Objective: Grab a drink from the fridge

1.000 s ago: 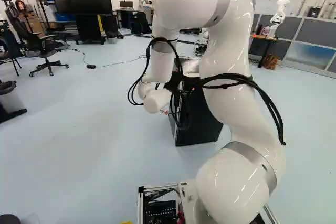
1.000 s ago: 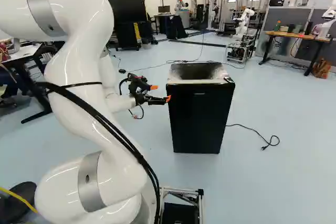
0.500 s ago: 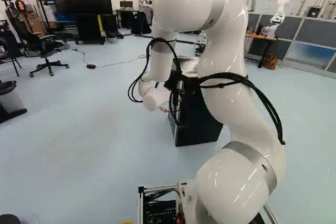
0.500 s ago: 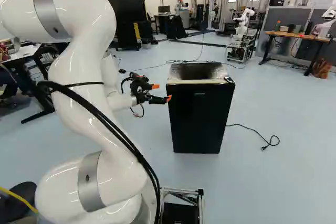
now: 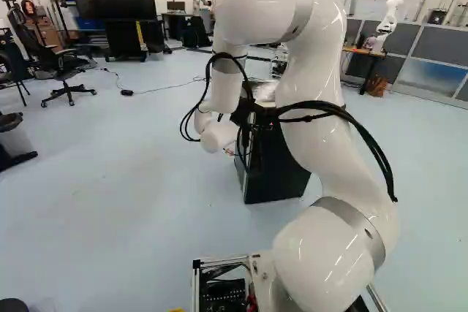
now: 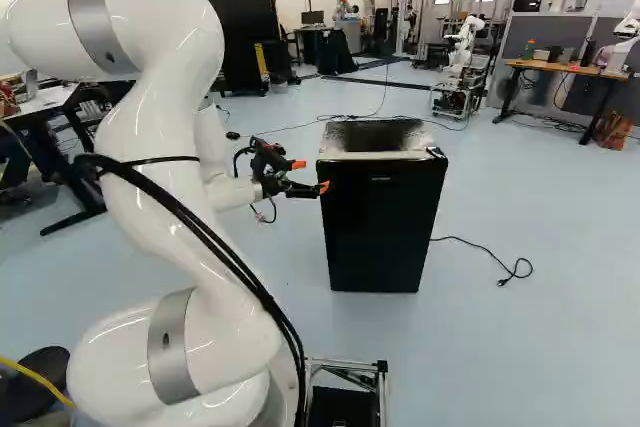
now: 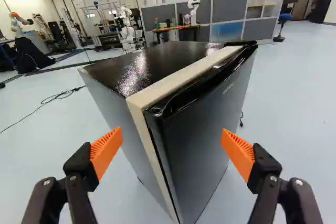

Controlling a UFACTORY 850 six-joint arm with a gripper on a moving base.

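— See the drink anywhere?

— Not in any view. Presumably inside the fridge [image 6: 383, 227], behind the closed door [image 7: 205, 140]; no way to tell can from bottle, or full from empty

— And the gripper [image 7: 171, 131]?

— Wide apart at the fingers, orange pads [image 7: 106, 150] clamped on nothing. Aimed at the fridge's near upright edge; touching or just short of touching, impossible to say

— Straight in for the drink, then?

— No, door first, at a guess. Reckon on a stiff, smooth panel, likely held by a seal: stubborn at first, light once free. Take hold at the side edge nearest the gripper, well away from the black cover [image 7: 240, 42] at the far top corner, probably over the hinge

— Better to pinch or hook?

— Hook, perhaps, with one fingertip at the seam beside the pale frame [image 7: 181, 78]. Too glossy for a flat grip; apt to slip, or to shove the whole fridge

— And later, with the drink?

— Expect smooth, maybe damp, heavier if full. Close squarely around the middle, firm against slipping but gentle on a thin wall; keep upright and clear of the door on the way out
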